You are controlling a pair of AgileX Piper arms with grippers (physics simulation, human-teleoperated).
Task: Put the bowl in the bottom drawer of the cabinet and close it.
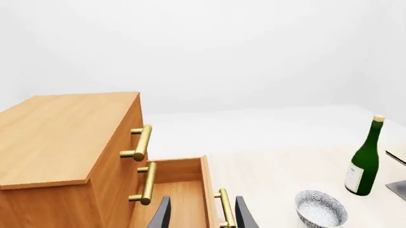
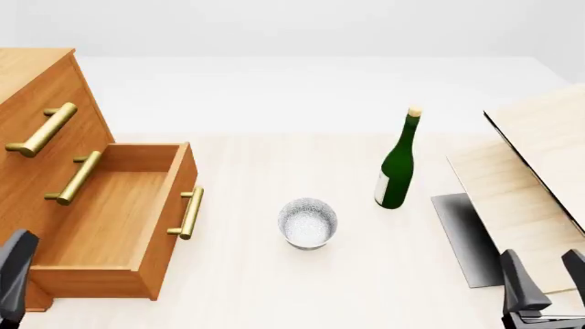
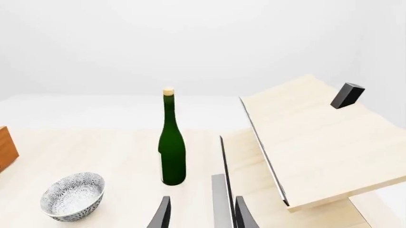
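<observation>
The speckled white bowl [image 2: 307, 223] stands upright on the table, empty, between the cabinet [image 2: 27, 89] and a green bottle. The bottom drawer [image 2: 137, 154] is pulled out and empty, its brass handle [image 2: 188, 212] facing the bowl. My left gripper [image 1: 203, 216] is open near the drawer's front corner; only one dark finger [image 2: 16, 271] shows in the front view. In its wrist view the drawer [image 1: 174, 199] and the bowl [image 1: 320, 209] lie ahead. My right gripper [image 2: 546, 284] is open at the near right, far from the bowl [image 3: 72, 195], holding nothing.
A tall green bottle [image 2: 396, 161] stands just right of the bowl. Pale wooden boards [image 2: 535, 157] slope up at the right over a grey plate [image 2: 462, 233]. A dark block [image 3: 347, 95] rests on the top board. Both upper drawers are shut.
</observation>
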